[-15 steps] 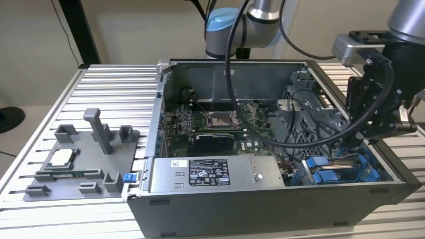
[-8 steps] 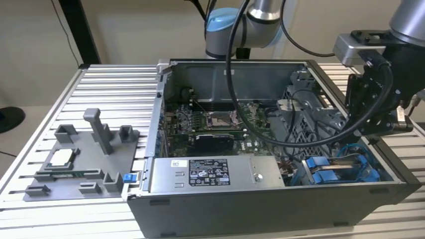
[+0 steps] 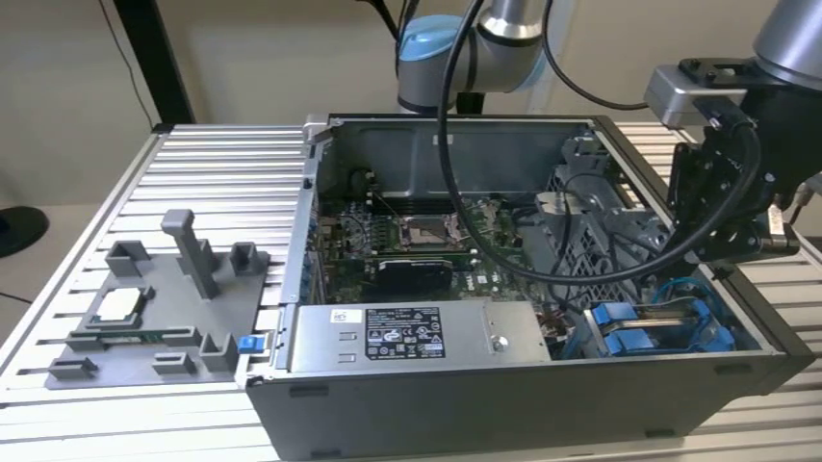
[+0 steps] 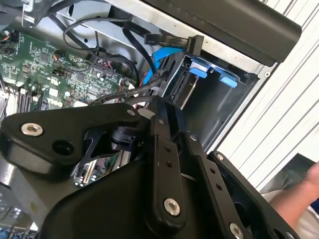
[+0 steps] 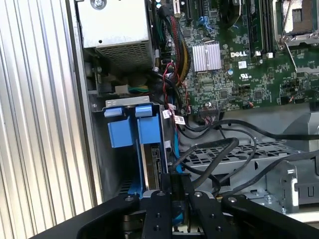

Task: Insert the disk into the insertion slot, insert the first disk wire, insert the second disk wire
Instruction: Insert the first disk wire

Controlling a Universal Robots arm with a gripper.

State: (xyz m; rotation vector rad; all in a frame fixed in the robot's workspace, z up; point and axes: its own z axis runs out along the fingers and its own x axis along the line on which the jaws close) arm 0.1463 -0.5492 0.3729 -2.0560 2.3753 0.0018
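Several black cables (image 5: pixel 212 147) beside the insertion slot (image 5: pixel 105 167) could snag the end effector (image 5: pixel 178 199); its grip cannot be told.

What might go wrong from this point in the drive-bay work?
1. Loose black cables crowd the gripper beside the blue disk carrier; they may snag on it.
2. The arm's own cable droops into the case and could catch.
3. A person's hand is near the arm; contact is possible.

Grey fixture tray (image 3: pixel 135 358) on slatted table (image 3: pixel 225 173), beside open computer case (image 3: pixel 514 404); power supply (image 3: pixel 404 335) inside.
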